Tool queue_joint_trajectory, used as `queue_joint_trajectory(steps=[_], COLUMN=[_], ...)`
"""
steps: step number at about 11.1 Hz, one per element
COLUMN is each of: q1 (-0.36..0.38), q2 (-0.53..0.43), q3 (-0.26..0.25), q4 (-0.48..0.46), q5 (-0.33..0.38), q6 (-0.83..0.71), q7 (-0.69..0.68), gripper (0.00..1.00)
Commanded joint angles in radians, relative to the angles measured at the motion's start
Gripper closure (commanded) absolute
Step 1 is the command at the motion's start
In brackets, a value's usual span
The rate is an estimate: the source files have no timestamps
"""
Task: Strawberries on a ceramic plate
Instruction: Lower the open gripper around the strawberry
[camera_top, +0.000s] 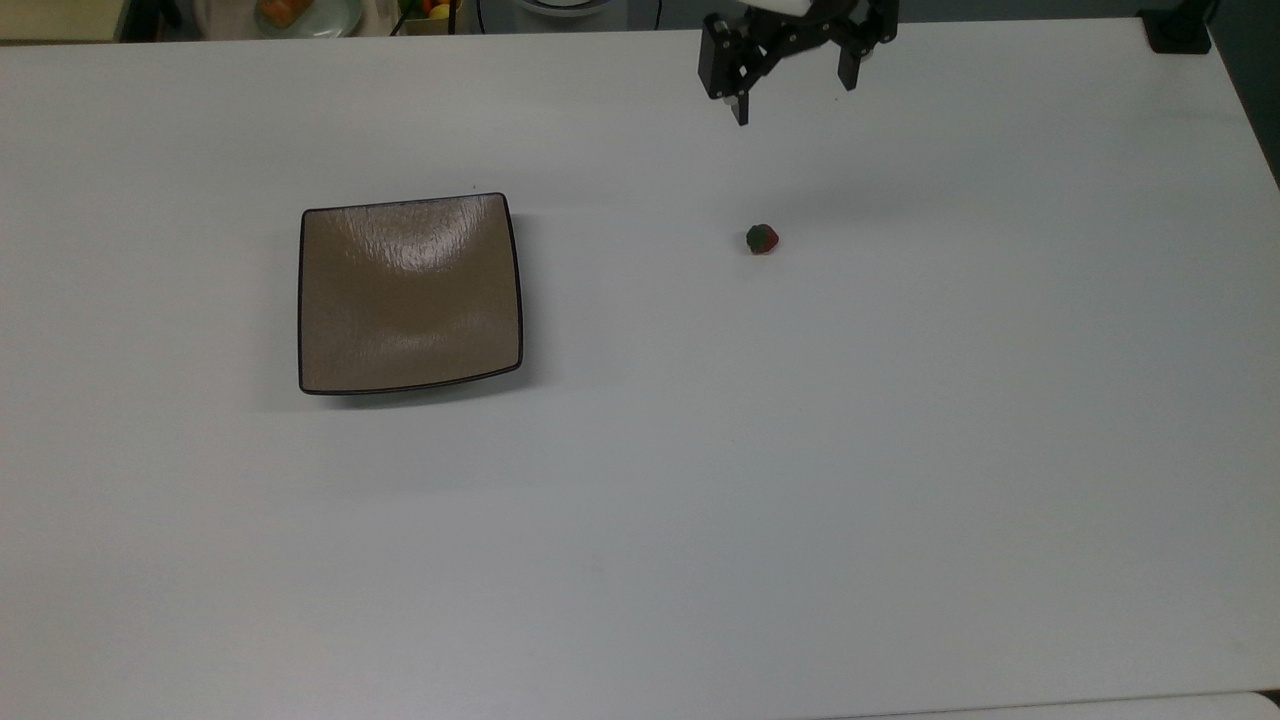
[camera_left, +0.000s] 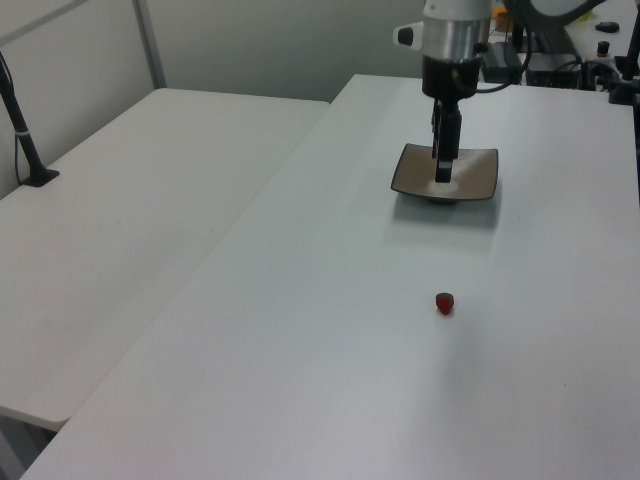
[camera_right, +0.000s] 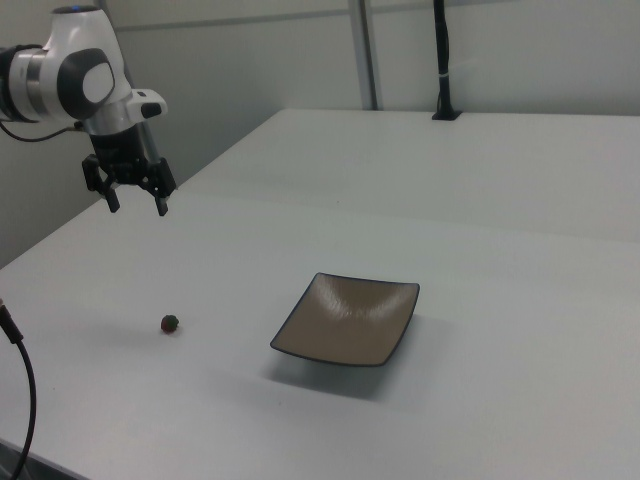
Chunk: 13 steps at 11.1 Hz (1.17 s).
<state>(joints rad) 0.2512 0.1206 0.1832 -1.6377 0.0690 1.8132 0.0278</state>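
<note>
A tiny red strawberry (camera_top: 762, 239) with a dark green top lies alone on the white table, also seen in the left view (camera_left: 445, 302) and the right view (camera_right: 170, 323). The square tan-brown ceramic plate (camera_top: 410, 292) with a thin dark rim sits bare, far off toward the top view's left (camera_left: 478, 172) (camera_right: 348, 318). My gripper (camera_top: 794, 100) hangs open and empty in the air, past the strawberry toward the top view's upper edge. In the right view the gripper (camera_right: 136, 206) is well above the strawberry. In the left view the gripper (camera_left: 443, 178) overlaps the plate.
A black clamped post (camera_top: 1180, 30) stands at the table's corner in the top view's upper right. A second white table (camera_left: 130, 230) adjoins in the left view, with a black post (camera_left: 25, 140) on it. Dishes with food (camera_top: 300, 12) sit beyond the far edge.
</note>
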Motion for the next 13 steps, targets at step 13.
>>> queue_joint_trajectory(steps=[13], q1=[0.033], q2=[0.059], q3=[-0.004], q4=[-0.286], q5=[-0.028], q6=[0.218], q7=[0.020], gripper=[0.00])
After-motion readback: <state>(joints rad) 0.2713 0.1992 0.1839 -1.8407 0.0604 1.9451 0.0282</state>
